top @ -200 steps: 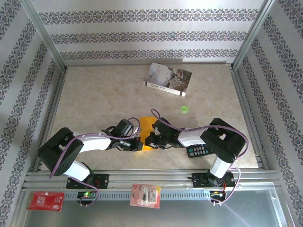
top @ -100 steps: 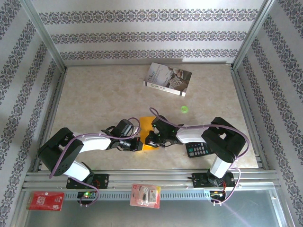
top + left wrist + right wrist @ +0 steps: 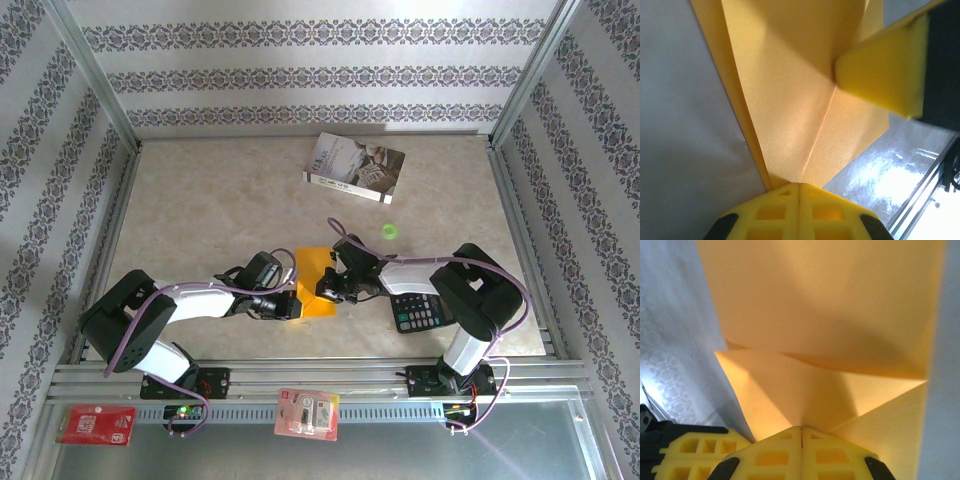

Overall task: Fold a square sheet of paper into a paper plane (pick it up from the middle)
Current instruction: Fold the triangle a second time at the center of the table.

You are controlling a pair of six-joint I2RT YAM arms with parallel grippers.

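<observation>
**Item 1: square sheet of paper (image 3: 308, 268).** Orange, partly folded, with one long crease and angled flaps visible. It sits near the front middle of the surface (image 3: 200, 210), between the two arms, and part of it looks lifted off the surface.

**Item 2: left gripper (image 3: 799, 186).** The jaws are closed, and I see the sheet's crease running straight into the fingertips, so I read this as a pinch on the paper's near end.

**Item 3: right gripper (image 3: 801, 429).** The jaws are closed, the fingertips sliding over the folded flap to press the fold. One of its yellow pads also presses on the paper in the left wrist view.

**Item 4: bystanders.** A black calculator (image 3: 420, 312) lies just beside the right arm. A book (image 3: 355, 168) and a small green object (image 3: 389, 232) sit farther back.

**Risks, my judgement:**
- Only the left gripper pinches the sheet, so a hard rub by the right one could tear the sheet or drag it out of that grip.
- An uneven pull would skew the crease, and the plane's wings would not match.
- Pressing the fold while the paper is lifted may crumple it instead of setting the crease.
- A sweep of the right arm's elbow could knock the calculator.
</observation>
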